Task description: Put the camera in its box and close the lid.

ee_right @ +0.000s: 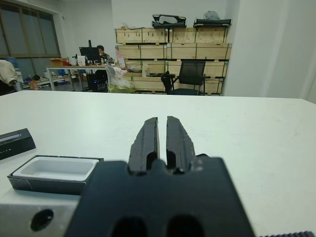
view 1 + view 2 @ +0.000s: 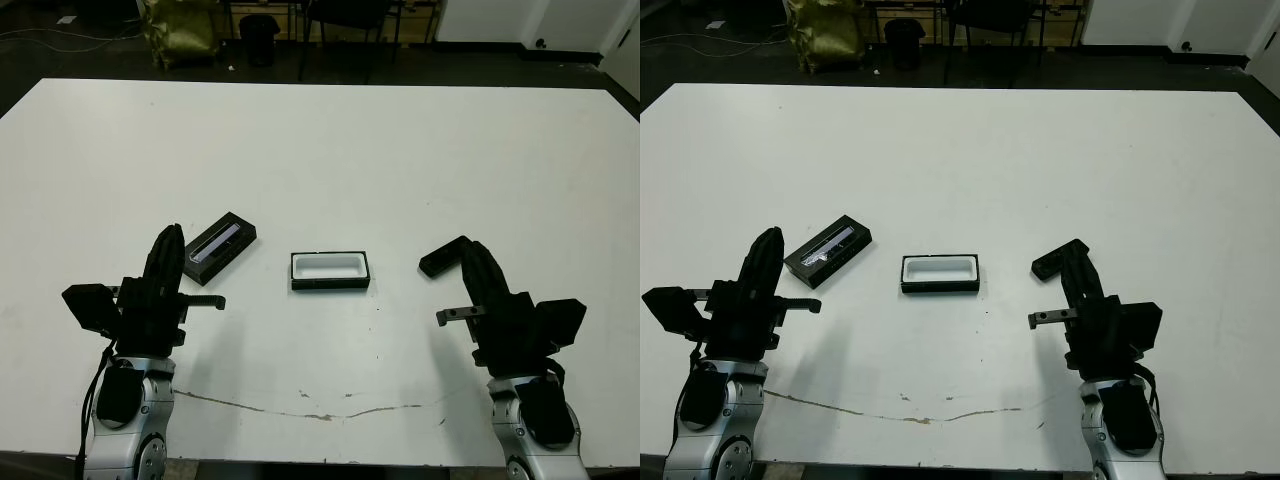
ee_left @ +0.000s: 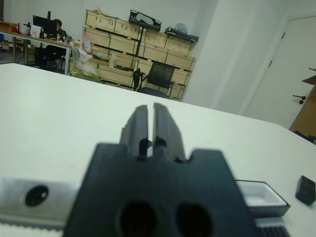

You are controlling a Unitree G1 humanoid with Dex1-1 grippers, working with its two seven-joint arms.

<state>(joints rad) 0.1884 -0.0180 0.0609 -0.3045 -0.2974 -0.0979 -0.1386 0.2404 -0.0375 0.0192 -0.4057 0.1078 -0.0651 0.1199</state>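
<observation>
Both pairs of jaws are seen nearly closed, with only a thin slit left between the fingers, and nothing is held in either. The left gripper (image 2: 170, 240) is poised near the front left of the table (image 2: 330, 150), its tips close beside the near end of the lid (image 2: 221, 246). The right gripper (image 2: 472, 256) is poised at the front right, its tips just beside or over the camera (image 2: 444, 256); whether contact is made cannot be told.

The camera is seen as a small, plain matte-black bar, lying at an angle to the right of the box (image 2: 330, 270) and well apart from it. It is judged to be rigid and light, with a smooth shell that may slip if pinched at a corner. A hold across its narrow width, near the middle of its length, is judged the most secure, so that it can be lowered level into the tray. A lens or port may be fragile, though none can be made out.

The box is seen at the centre, a shallow black-walled tray with a white lining, empty and open. It is judged light enough to slide if nudged. The lid lies to its left and slightly farther away, flat and skewed, black with a pale stripe along its middle. Being thin and flat on the table, it is judged awkward to grasp except by its edges.
</observation>
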